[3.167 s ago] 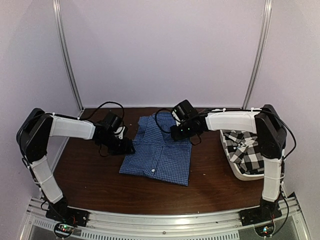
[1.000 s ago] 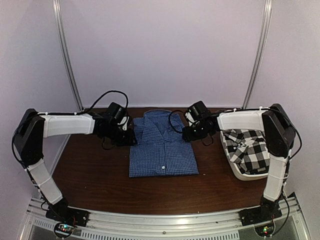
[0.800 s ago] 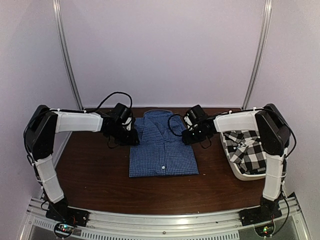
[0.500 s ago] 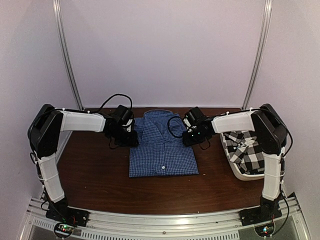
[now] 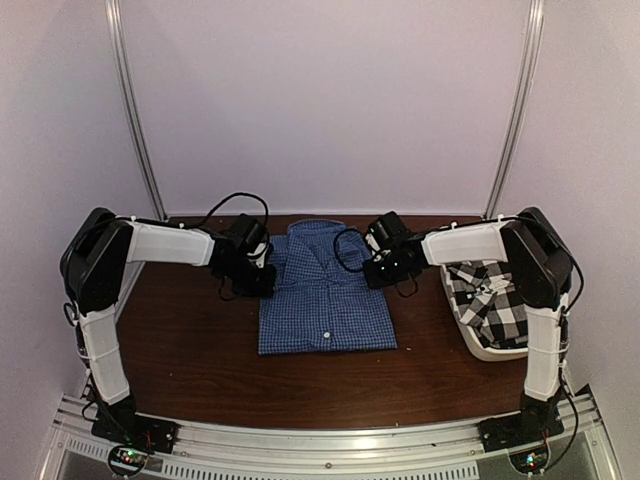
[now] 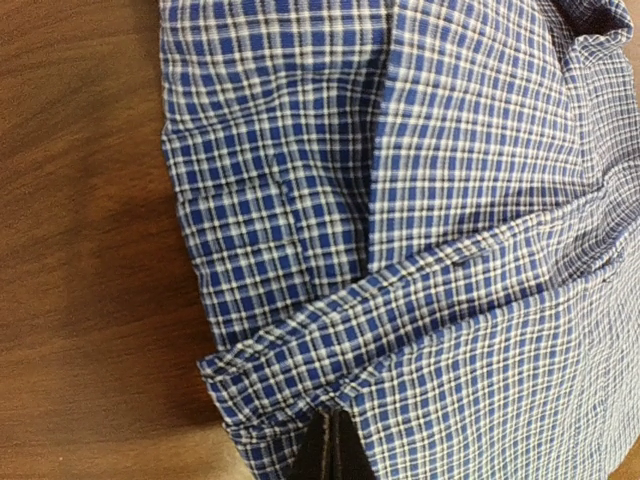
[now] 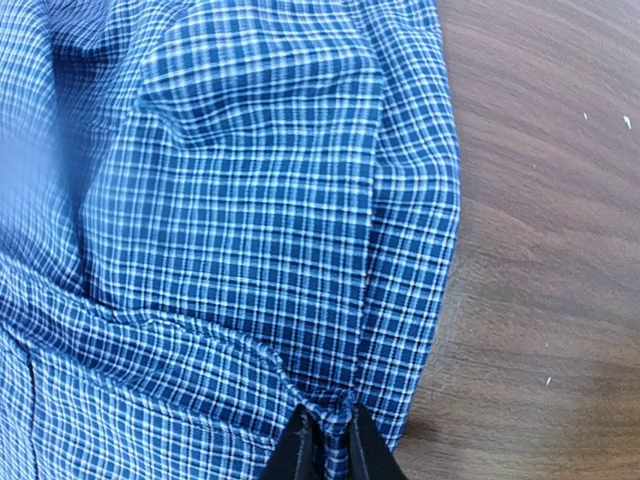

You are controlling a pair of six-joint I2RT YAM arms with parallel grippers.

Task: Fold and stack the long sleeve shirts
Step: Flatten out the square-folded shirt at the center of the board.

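The blue gingham long sleeve shirt (image 5: 325, 300) lies folded into a rectangle in the middle of the table, collar at the far end. My left gripper (image 5: 268, 280) is at its left edge about halfway down. In the left wrist view the left gripper (image 6: 335, 442) is shut, with a ridge of the shirt (image 6: 450, 200) gathered at its tips. My right gripper (image 5: 375, 272) is at the right edge. The right wrist view shows the right gripper (image 7: 333, 440) pinching a small fold of the shirt (image 7: 230, 200). The black-and-white checked shirt (image 5: 495, 300) lies crumpled in the tub.
A white plastic tub (image 5: 480, 347) stands at the table's right side, beside the right arm. Brown wooden tabletop (image 5: 190, 350) shows left of and in front of the shirt. Pale walls with metal rails close in the back and sides.
Both grippers have come in low onto the shirt's side edges about halfway down and closed on the cloth. The shirt itself lies as it did a second ago.
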